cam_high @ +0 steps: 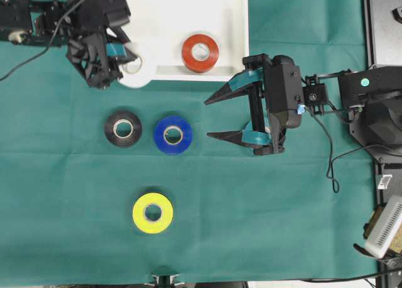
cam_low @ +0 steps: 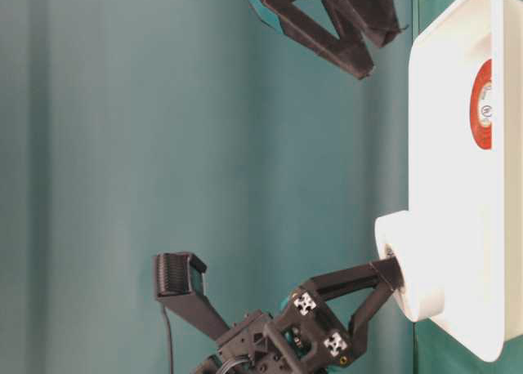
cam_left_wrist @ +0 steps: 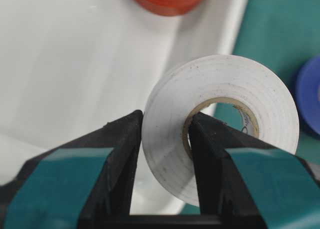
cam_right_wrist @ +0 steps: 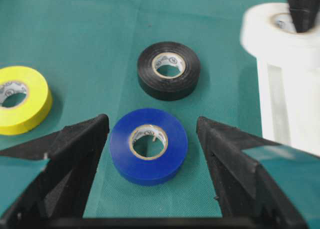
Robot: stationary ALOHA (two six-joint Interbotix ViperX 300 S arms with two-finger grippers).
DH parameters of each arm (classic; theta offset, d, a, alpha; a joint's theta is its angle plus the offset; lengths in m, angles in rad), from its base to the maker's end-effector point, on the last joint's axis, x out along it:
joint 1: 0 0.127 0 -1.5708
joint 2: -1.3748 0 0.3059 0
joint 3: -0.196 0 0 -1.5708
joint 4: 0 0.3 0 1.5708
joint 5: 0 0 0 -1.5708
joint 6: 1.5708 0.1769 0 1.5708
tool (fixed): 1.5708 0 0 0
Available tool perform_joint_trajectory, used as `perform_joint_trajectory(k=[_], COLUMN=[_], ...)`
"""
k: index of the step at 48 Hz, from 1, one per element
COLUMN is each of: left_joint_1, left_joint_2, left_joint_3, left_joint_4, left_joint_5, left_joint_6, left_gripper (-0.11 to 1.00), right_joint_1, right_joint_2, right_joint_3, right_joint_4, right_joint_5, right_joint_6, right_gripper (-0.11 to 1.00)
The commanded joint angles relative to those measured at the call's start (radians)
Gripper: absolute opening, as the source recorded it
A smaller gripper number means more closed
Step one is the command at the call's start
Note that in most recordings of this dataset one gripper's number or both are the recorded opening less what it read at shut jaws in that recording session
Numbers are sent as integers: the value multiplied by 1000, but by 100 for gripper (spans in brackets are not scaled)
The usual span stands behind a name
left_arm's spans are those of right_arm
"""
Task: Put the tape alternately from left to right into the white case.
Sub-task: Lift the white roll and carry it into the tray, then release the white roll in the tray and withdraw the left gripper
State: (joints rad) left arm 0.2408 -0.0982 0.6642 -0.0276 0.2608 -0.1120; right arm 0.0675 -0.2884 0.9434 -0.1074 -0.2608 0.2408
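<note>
Overhead view, six tape rolls, one red roll (cam_high: 200, 52) in white case (cam_high: 188, 11), left gripper (cam_high: 119, 58) clamping white roll (cam_high: 133, 65) (right gripper (cam_high: 217, 118) spread wide).

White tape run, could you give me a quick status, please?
Left gripper shut on white roll at case edge. Right gripper open. Red roll cased.

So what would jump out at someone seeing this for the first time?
Probably the left end effector pinching a round white roll of vinyl tape at the near edge of the shallow white plastic tray, where a red roll already lies. Next, the right end effector gapes wide over a blue roll on the green cloth.
</note>
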Motion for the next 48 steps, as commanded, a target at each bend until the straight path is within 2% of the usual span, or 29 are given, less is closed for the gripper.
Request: perform_joint_trajectory(k=[1,9,36,41,48], left_joint_1=[28,60,67,66,66], left_joint_2=[-2,25,48,48,46], left_joint_3=[-29,-31,-28,-21,-9], left_joint_4=[2,2,3,5,3], left_joint_5=[-14,-21,-21,-21,-21], left_joint_6=[2,2,49,49,48], left_gripper=[-2,-2,-1,12,52], right_joint_1=[2,2,2,2,2], right_joint_2=[-6,-6,-6,-6,-6], right_joint_3=[-9,-9,-9,-11,-11], right_joint_4=[0,0,0,0,0], right_joint_5=[-9,-9,-11,-11,-11], right_joint_6=[2,2,2,2,2], right_gripper=[73,73,73,73,73])
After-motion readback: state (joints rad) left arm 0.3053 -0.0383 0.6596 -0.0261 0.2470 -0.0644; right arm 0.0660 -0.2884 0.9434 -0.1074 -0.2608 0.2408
